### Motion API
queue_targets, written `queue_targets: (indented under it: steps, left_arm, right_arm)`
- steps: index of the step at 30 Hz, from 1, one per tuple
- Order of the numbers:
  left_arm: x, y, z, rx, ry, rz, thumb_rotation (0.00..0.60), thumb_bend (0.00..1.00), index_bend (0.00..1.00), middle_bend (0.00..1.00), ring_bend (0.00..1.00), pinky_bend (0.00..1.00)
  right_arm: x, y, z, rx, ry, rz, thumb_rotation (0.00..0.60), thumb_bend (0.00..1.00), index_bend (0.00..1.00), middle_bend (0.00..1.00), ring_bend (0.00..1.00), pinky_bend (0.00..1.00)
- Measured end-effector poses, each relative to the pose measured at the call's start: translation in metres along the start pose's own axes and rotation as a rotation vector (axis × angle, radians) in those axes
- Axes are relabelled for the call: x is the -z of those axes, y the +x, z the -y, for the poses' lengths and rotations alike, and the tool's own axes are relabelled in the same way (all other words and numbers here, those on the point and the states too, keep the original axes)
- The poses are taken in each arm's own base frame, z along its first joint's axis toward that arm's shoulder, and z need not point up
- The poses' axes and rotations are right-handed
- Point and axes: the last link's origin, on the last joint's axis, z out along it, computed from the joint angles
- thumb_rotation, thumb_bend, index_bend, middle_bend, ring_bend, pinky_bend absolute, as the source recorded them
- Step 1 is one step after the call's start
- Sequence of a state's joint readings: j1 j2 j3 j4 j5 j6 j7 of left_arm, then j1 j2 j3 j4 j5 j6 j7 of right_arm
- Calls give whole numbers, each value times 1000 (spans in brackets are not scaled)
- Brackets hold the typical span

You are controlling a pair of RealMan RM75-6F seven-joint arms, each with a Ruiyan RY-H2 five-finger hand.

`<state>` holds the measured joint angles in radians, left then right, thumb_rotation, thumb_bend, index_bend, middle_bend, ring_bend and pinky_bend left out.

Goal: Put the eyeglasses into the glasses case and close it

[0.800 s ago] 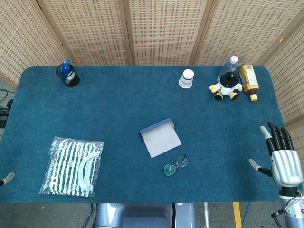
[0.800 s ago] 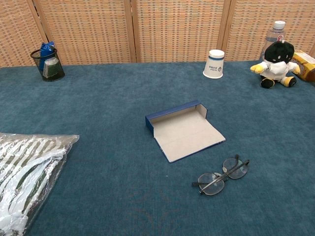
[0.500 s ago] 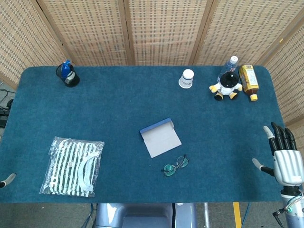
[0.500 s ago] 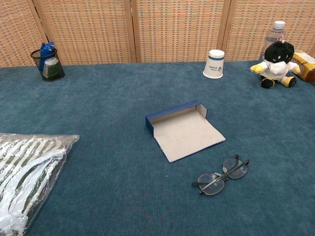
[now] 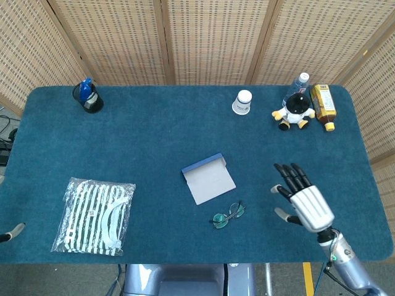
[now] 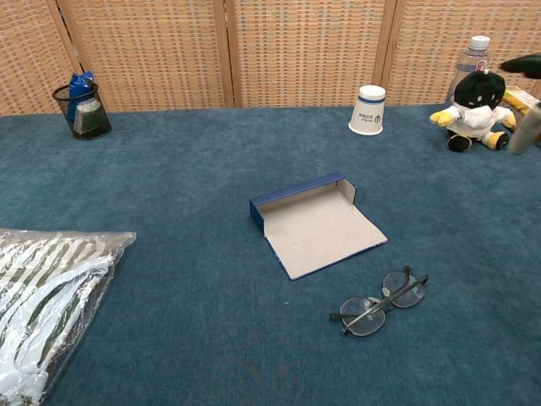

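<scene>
The eyeglasses (image 5: 229,215) (image 6: 379,300) are one pair, folded, lying on the bench (image 5: 154,142) (image 6: 186,169) near its front edge, just in front of the case and apart from it.

Going from the left: at the far left edge of the head view only one fingertip of the left hand (image 5: 13,231) shows, so I cannot tell if that hand is wide or closed. Next to it lies one clear bag (image 5: 94,216) (image 6: 46,296) with black and white stripes inside. At the back left stands one mesh cup (image 5: 91,98) (image 6: 83,112) with something blue in it.

In the middle is one case (image 5: 208,179) (image 6: 314,224), open, with its blue wall at the back and its pale flap lying flat toward the front. Nothing is inside it.

At the back, right of the middle, stands one white paper cup (image 5: 242,102) (image 6: 368,110), upside down. Further right there are one plush toy (image 5: 294,111) (image 6: 473,110), one clear bottle (image 5: 299,83) (image 6: 473,52) just behind it, and one yellow bottle (image 5: 324,106) (image 6: 524,106) lying beside it.

The right hand (image 5: 302,200) is over the bench to the right of the eyeglasses, not touching them. Its fingers are half open and partly curled, and it holds nothing. In the chest view it shows only as a blur at the right edge.
</scene>
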<state>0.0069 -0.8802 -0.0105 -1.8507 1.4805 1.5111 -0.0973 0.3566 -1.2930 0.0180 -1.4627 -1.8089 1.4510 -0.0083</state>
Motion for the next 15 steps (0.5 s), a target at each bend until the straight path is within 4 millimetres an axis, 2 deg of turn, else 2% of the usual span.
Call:
queue_targets:
  steps: [7, 15]
  left_arm:
    - [-6, -4, 1, -18, 21, 14, 600, 142, 0, 0, 0, 0]
    - [-11, -7, 0, -31, 40, 35, 600, 141, 0, 0, 0, 0]
  right_arm:
    - [-42, -35, 32, 31, 181, 113, 600, 435, 429, 6, 0, 0]
    - [-62, -71, 55, 132, 290, 244, 600, 438, 429, 11, 0, 0]
